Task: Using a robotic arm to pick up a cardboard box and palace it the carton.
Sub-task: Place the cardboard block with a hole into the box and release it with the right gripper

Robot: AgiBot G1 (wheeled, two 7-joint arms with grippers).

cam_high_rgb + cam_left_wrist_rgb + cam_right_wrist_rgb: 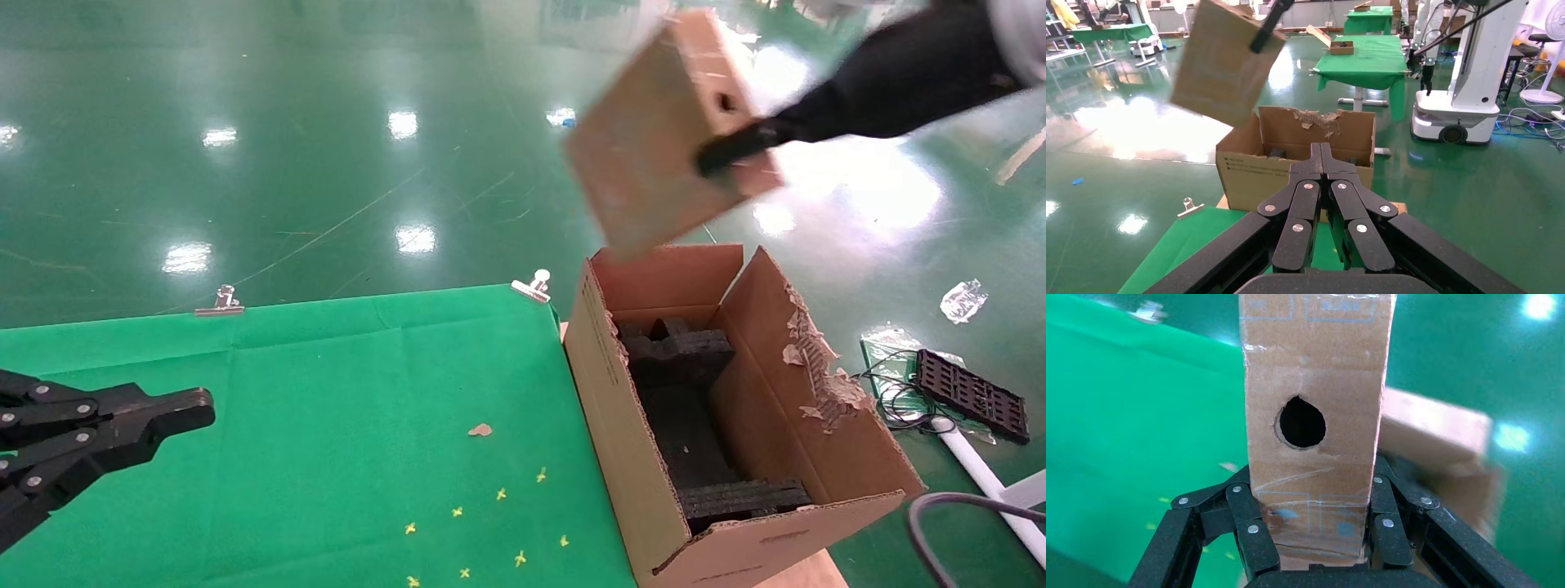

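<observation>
Item, carry step: our right gripper [1313,539], clamped on the cardboard box [666,131], holds it aloft over the carton [719,408]; next we judge lowering between the flaps; left gripper [176,412] idle, closed.

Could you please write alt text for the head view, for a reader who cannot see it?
The right tool holds the small cardboard box tilted in the air above the open carton, which has black foam inserts inside and one torn flap. The left tool rests shut over the green table cloth.
</observation>
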